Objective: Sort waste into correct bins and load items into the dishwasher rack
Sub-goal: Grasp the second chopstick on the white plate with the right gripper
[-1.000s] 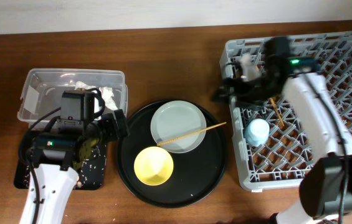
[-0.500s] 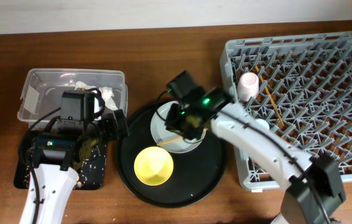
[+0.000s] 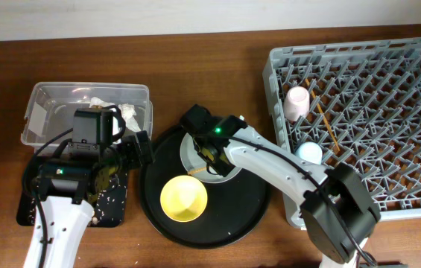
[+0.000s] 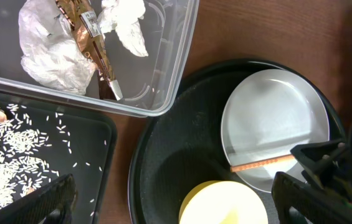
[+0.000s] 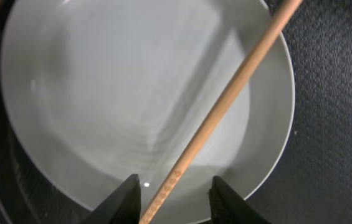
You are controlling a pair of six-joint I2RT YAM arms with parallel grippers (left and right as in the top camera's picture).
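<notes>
My right gripper hangs low over the pale plate on the round black tray. Its jaws are narrowed and straddle a wooden chopstick that lies across the plate, with a gap on either side, so the right gripper is open. The yellow bowl sits in front of the plate. My left gripper stays wide open and empty above the tray's left edge. In the grey rack are a pink cup, a blue cup and another chopstick.
The clear tub at the back left holds a white napkin and a brown-gold wrapper. The shallow black tray in front of it carries scattered pale scraps. Bare wooden table shows between tub, round tray and rack.
My right arm swung from the rack over to the plate, came down, and its jaws narrowed round the chopstick. The left arm has not moved.
</notes>
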